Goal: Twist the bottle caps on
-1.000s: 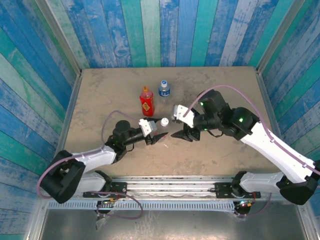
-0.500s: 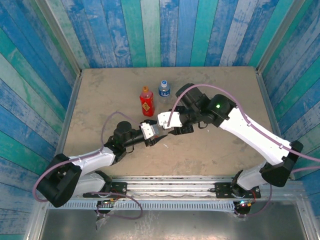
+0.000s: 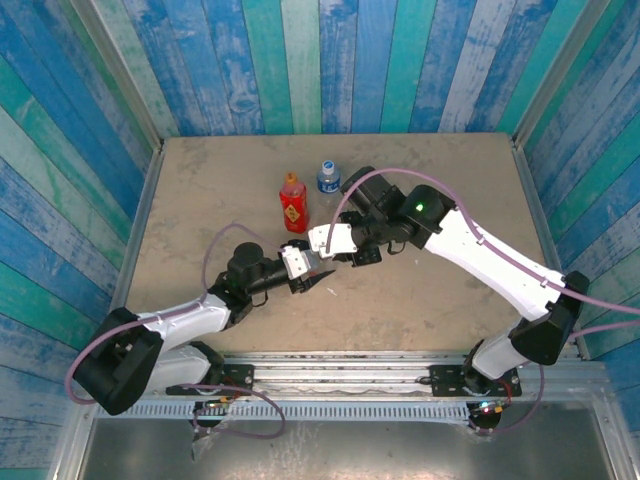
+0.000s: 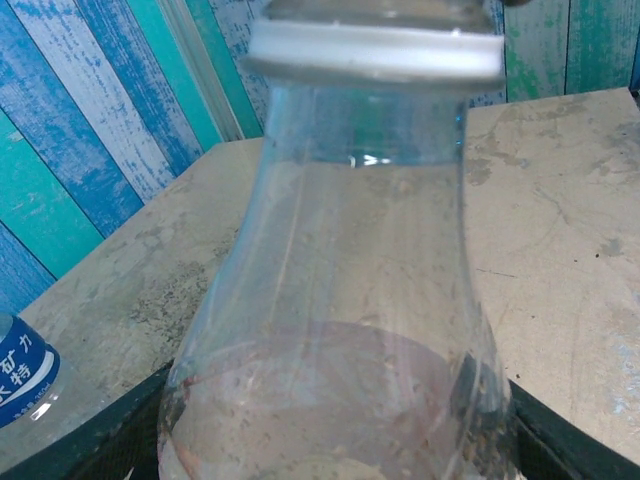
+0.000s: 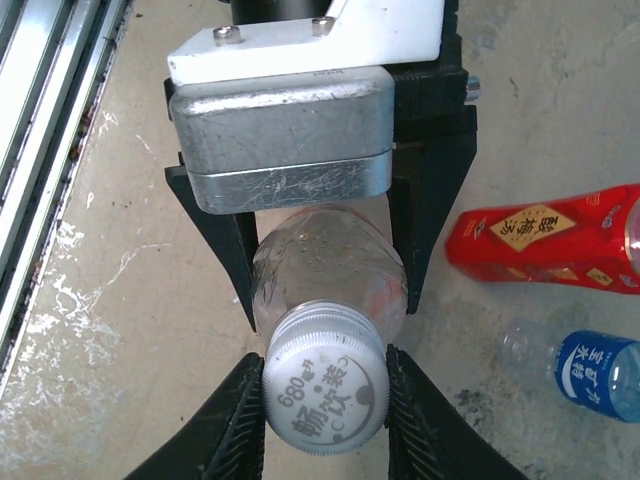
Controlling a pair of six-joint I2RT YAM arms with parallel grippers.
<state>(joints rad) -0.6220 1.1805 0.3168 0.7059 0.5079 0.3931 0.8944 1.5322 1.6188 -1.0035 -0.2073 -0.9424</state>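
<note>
- Step in hand: capping the clear bottle (image 4: 340, 300). The left gripper (image 5: 330, 295) has its jaws closed on the bottle body and holds it near the table centre. The exact tilt cannot be told.
- The white cap (image 5: 327, 390) sits on the bottle neck. The right gripper (image 5: 325, 358) meets it cap-end on, with 1 finger against each side. The jaws are narrow and gripping the cap.
- Thread engagement cannot be confirmed. The cap looks level in the left wrist view.
- Next move, as judged: rotate the right wrist about the bottle axis with light pressure toward the neck while the left gripper resists the turn. Release and regrip if wrist travel runs out.
- The other 2 bottles, the red-and-yellow bottle (image 3: 293, 205) and the blue-label bottle (image 3: 328, 180), stand just beyond the work point and appear capped.
- Clearance: the right arm (image 3: 450, 225) passes just beside the blue-label bottle, so wrist rotation could brush it.
- Open table (image 3: 200, 180) lies left, right and toward the near rail (image 3: 340, 365). The plank walls (image 3: 300, 60) are well apart from both grippers.
</note>
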